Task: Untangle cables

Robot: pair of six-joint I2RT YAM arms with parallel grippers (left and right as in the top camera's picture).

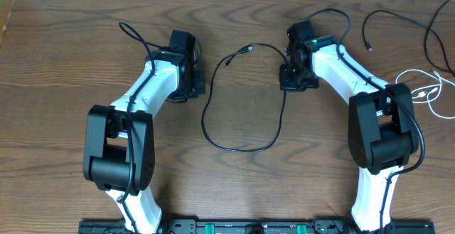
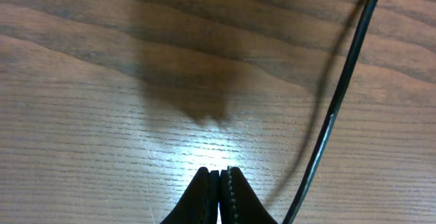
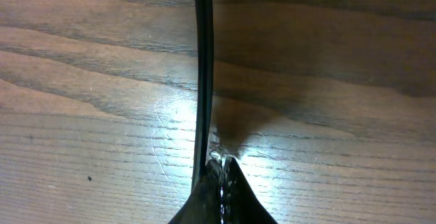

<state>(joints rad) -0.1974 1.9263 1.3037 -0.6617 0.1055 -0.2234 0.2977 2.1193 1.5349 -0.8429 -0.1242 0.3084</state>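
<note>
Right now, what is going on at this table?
Cables are being untangled on a table. A black cable lies in a loop between the two arms. Both pincers are shut: the cable runs alongside the right pincer, and the left pincer is empty, beside it. A white cable lies far right.

Table [image 1: 71, 70]: mid-brown wood with wavy darker grain and a pale glare patch just ahead of the fingertips. Left gripper [image 2: 219, 173] and right gripper [image 3: 221, 159] both black. Between them lies a glossy black cable [image 1: 242, 147]. Outboard of the right gripper, a white cable [image 1: 426, 92]. Arms [image 1: 153, 84] white with black joints.
</note>
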